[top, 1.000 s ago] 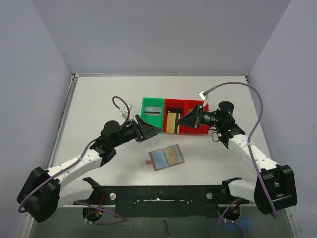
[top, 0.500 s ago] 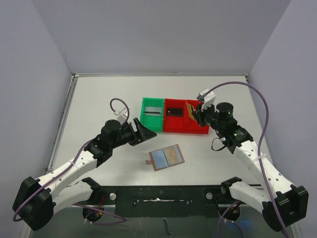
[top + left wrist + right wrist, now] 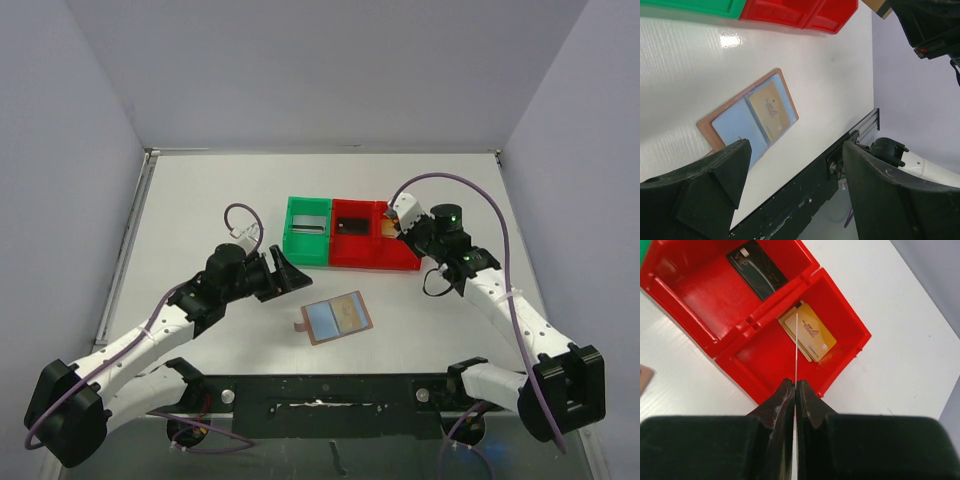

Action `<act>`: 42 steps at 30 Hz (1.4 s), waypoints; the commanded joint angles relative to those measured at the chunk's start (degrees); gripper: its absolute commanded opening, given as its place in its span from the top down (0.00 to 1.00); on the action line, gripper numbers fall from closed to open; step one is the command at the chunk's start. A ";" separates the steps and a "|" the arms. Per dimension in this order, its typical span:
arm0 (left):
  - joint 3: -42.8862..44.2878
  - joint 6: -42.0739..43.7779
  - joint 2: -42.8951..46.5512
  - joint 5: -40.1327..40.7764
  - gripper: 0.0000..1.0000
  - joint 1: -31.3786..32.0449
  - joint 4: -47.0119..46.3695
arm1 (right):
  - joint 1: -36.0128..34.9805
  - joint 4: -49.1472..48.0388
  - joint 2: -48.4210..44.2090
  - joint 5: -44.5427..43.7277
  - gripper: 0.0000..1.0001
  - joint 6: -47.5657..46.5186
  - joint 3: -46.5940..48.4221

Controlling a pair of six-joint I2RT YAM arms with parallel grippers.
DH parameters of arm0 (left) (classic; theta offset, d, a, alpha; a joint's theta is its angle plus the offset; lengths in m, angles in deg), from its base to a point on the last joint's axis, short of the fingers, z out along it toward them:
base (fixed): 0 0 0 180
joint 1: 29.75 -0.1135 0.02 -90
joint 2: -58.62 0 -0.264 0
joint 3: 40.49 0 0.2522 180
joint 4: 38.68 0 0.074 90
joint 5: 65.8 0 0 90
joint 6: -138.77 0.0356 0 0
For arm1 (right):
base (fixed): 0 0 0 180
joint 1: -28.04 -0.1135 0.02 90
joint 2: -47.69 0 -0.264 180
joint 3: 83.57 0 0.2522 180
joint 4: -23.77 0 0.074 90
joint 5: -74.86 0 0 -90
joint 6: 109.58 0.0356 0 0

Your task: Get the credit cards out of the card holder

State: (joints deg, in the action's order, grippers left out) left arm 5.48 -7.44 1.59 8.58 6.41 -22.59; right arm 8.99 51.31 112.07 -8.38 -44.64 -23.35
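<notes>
The card holder (image 3: 337, 318) lies open on the table, light blue lining up, with a tan card (image 3: 771, 110) in its right pocket; it also shows in the left wrist view (image 3: 747, 117). My right gripper (image 3: 391, 226) is shut on a thin card seen edge-on (image 3: 796, 340), above the right red bin (image 3: 740, 365). A gold card (image 3: 810, 332) lies in that bin. A black card (image 3: 757, 272) lies in the middle red bin (image 3: 351, 258). A silvery card (image 3: 309, 224) lies in the green bin (image 3: 290, 232). My left gripper (image 3: 290, 265) is open and empty, left of the card holder.
The three bins stand in a row at mid-table, green on the left. The black mounting rail (image 3: 320, 385) runs along the near edge, close below the card holder. Walls enclose the table on three sides.
My right gripper has carried the held card from over the middle red bin to over the right red bin. My left arm has drawn back a little to the left.
</notes>
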 commanded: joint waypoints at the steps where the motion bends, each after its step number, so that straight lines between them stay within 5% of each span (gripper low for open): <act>1: 2.87 1.63 1.44 -0.10 0.28 -0.33 0.26 | 3.03 -1.53 3.09 3.10 1.00 -5.93 1.28; 42: 2.91 1.03 1.20 -0.25 0.28 -0.83 2.36 | 5.55 -8.66 33.82 2.03 0.99 -32.05 17.26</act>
State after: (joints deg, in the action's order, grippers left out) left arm 5.96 -7.16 1.72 8.56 5.91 -19.24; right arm 14.83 45.82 145.14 -4.84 -73.82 -9.67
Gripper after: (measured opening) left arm 0.725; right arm 0.028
